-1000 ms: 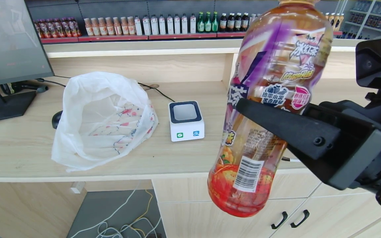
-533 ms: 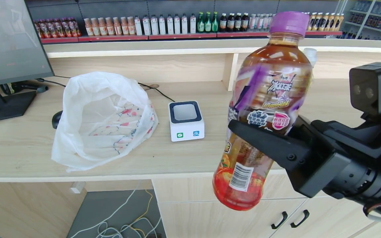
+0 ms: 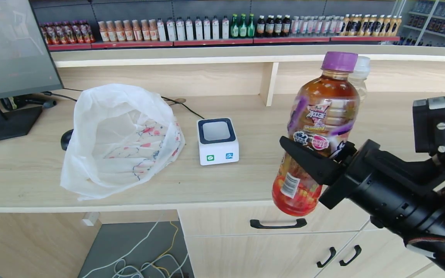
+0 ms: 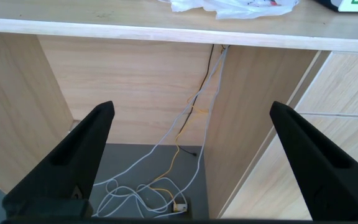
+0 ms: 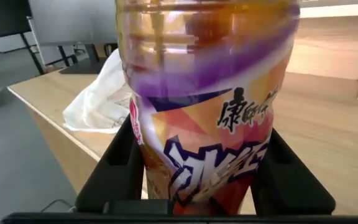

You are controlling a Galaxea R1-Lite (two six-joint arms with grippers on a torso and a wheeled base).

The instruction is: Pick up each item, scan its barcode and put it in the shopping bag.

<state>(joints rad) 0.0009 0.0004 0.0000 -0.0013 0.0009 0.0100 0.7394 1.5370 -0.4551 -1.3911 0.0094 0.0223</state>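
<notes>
My right gripper is shut on an iced tea bottle with a purple cap, held upright and slightly tilted above the counter's front edge at the right. Its barcode faces the head camera. The same bottle stands between the black fingers in the right wrist view. The white scanner box sits on the counter to the bottle's left. Further left lies the open white shopping bag. My left gripper hangs open in front of the counter's edge, with nothing between its fingers.
A clear bottle with a white cap stands behind the held one. A monitor on a stand is at the far left, with a black mouse beside the bag. Drawers with black handles sit under the wooden counter. Cables lie on the floor.
My right gripper has carried the bottle down and away from the head camera, toward the counter. The bag and the scanner have not moved.
</notes>
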